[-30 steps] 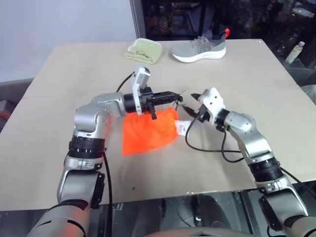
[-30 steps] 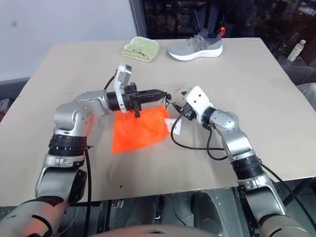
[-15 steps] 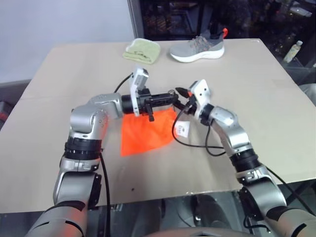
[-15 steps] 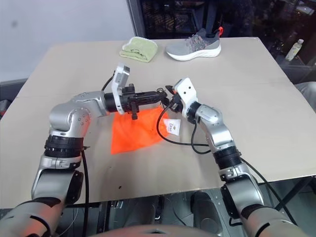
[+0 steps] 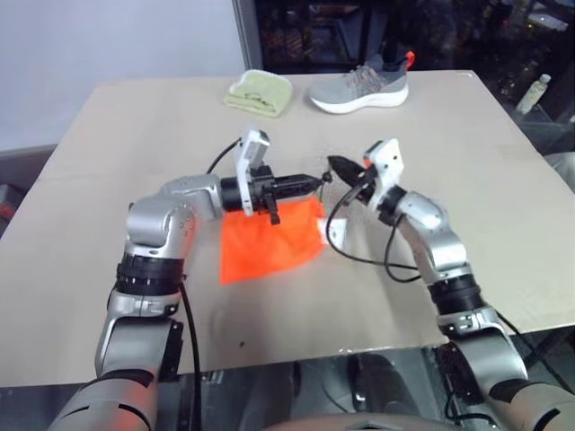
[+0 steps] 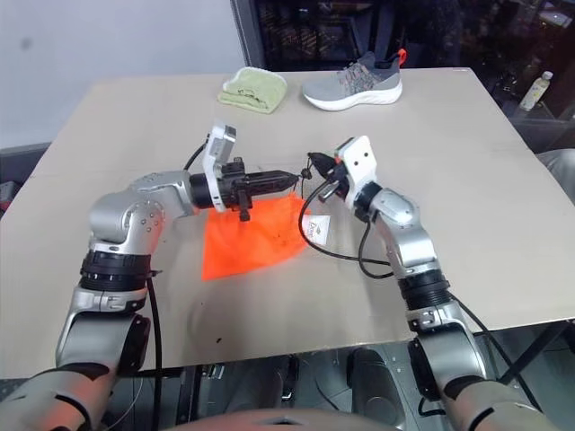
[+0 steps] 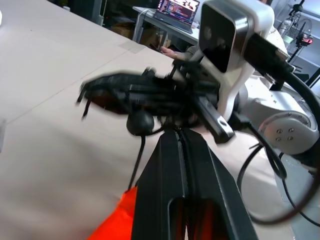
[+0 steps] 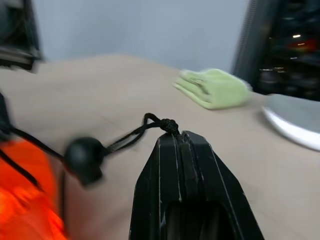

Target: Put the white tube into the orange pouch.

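Orange pouch [image 5: 269,238] lies flat mid-table, my left gripper [image 5: 314,180] clamped on its black cord by the stopper and my right gripper [image 6: 313,169] pinching the black cord [image 8: 135,134] — white tube [image 6: 314,231] just below, nearer my right arm.

The white tube [image 6: 315,233] bears dark print, too small to read.

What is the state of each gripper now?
Left gripper: shut on the orange pouch's black cord.
Right gripper: shut on the black cord.
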Controlling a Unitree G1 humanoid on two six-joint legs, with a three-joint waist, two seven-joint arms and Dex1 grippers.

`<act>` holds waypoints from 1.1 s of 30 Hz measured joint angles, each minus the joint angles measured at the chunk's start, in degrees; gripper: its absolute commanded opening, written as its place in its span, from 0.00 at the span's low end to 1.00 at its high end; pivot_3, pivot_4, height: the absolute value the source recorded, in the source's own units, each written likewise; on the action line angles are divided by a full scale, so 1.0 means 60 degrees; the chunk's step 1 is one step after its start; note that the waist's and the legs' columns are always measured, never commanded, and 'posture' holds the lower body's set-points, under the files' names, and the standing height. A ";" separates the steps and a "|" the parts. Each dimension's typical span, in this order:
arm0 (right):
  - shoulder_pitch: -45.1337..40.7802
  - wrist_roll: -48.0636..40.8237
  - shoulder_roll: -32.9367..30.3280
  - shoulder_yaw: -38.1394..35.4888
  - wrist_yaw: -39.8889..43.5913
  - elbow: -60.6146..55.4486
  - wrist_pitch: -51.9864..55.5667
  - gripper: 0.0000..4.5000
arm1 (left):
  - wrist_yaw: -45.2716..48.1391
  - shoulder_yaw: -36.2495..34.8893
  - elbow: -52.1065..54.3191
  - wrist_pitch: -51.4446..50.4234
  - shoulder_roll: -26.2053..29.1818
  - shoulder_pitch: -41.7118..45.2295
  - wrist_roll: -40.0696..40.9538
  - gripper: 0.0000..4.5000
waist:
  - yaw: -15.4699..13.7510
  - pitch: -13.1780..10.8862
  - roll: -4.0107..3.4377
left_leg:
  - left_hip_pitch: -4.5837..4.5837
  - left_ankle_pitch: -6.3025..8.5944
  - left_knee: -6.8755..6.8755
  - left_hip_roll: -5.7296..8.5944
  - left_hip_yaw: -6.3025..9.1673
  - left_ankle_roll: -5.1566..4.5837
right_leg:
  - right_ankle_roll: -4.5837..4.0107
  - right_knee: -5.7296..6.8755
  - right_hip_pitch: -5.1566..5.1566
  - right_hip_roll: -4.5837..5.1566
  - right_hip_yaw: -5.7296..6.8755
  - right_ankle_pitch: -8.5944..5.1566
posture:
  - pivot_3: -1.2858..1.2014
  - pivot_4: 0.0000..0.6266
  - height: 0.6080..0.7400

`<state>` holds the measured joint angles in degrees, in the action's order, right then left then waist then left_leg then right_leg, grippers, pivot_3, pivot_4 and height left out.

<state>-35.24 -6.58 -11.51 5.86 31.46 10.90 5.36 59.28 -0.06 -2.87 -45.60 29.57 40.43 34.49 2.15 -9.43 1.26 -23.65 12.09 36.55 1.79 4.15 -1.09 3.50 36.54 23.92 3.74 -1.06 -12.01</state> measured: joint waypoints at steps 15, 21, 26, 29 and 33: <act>0.0026 0.3384 -0.2064 0.0418 -0.1370 -0.1596 -0.0954 0.00 | -0.1010 0.0008 0.0576 0.0446 -0.0398 -0.0516 -0.0046 0.41 | -0.0044 -0.0001 -0.0001 | 0.0000 0.0000 0.0002 0.0000 -0.0008 -0.0001 | 0.0000 -0.0003 -0.0004 0.0006 -0.0003 0.0000 | 0.52 0.24 1.00; -0.0031 0.3865 -0.2682 0.0648 -0.0922 -0.2438 -0.1165 0.00 | -0.1596 0.0276 -0.0893 0.1100 -0.1254 0.1529 -0.0907 0.41 | -0.0252 -0.0002 0.0001 | -0.0012 0.0000 0.0018 0.0023 -0.0017 -0.0001 | 0.0001 -0.0023 -0.0024 0.0006 0.0034 0.0000 | 0.52 0.24 1.00; -0.0012 0.3984 -0.2907 0.0794 -0.0569 -0.3097 -0.1176 0.00 | -0.1541 0.0897 -0.1902 0.1419 -0.2004 0.2314 -0.1359 0.41 | -0.0210 -0.0002 0.0001 | -0.0011 -0.0018 0.0016 0.0021 -0.0065 0.0028 | 0.0002 -0.0036 -0.0022 0.0004 0.0012 -0.0001 | 0.52 0.24 1.00; -0.0012 0.3994 -0.2913 0.0795 -0.0477 -0.3335 -0.1121 0.00 | -0.1500 0.1371 -0.2596 0.1421 -0.2210 0.2719 -0.1814 0.41 | -0.0197 -0.0003 0.0002 | -0.0009 0.0003 0.0017 0.0016 -0.0067 -0.0007 | 0.0002 -0.0030 -0.0021 -0.0005 0.0011 -0.0001 | 0.52 0.24 1.00; -0.0011 0.4027 -0.2915 0.0794 -0.0460 -0.3425 -0.0975 0.00 | -0.1423 0.1526 -0.3130 0.1467 -0.2279 0.3127 -0.2143 0.41 | -0.0201 -0.0003 0.0002 | -0.0007 0.0004 0.0020 0.0013 -0.0069 -0.0009 | 0.0002 -0.0024 -0.0022 -0.0005 0.0009 -0.0001 | 0.52 0.24 1.00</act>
<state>-35.31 17.58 -29.00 10.62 28.70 -9.65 -0.49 50.74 9.10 -21.65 -36.79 15.90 59.20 21.63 0.94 -9.45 1.27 -23.70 12.11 36.67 1.87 3.73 -1.14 3.51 36.39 23.79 3.71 -1.01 -12.01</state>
